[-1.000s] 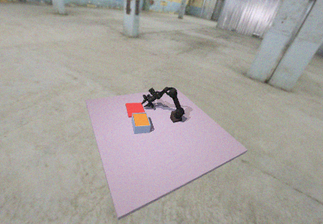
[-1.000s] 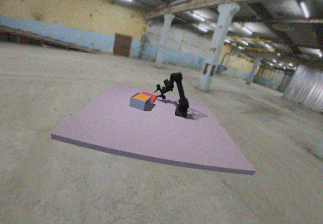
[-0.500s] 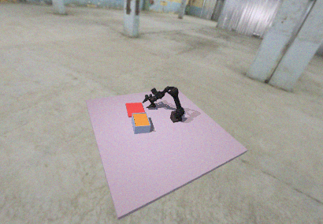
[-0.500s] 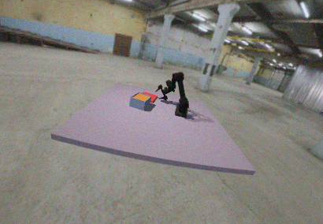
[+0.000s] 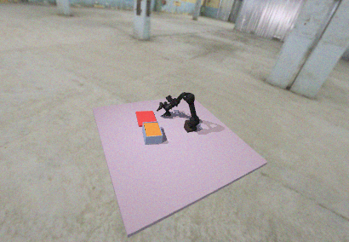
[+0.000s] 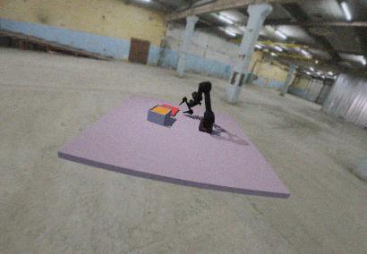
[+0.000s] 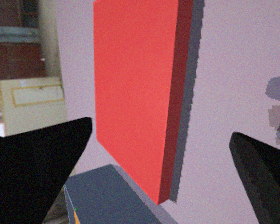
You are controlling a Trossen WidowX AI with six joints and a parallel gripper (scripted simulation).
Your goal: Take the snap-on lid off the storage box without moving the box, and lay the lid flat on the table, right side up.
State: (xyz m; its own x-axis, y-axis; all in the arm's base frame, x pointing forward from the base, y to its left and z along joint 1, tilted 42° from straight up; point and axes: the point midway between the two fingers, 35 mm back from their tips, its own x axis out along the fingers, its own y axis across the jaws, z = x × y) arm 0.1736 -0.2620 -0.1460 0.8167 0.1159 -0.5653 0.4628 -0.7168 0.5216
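On a pinkish table [image 5: 187, 171] [image 6: 148, 144], bare concrete hall, pale pillars [image 5: 141, 14] [image 6: 245, 52].

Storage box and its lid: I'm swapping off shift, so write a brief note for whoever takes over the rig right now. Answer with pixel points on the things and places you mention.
Claw [image 5: 163, 112] [image 6: 183, 107] [image 7: 160, 131]: open, holding nothing, off to the side of the lid.
Red lid [image 5: 145, 118] [image 6: 173, 110] [image 7: 133, 95]: lying flat on the table beside the box.
Storage box [image 5: 153, 140] [image 6: 158, 116] [image 7: 98, 187]: upright, uncovered, orange showing inside.
Done: lid off and laid down.
Left: apparently nothing but checking that the lid is right side up.
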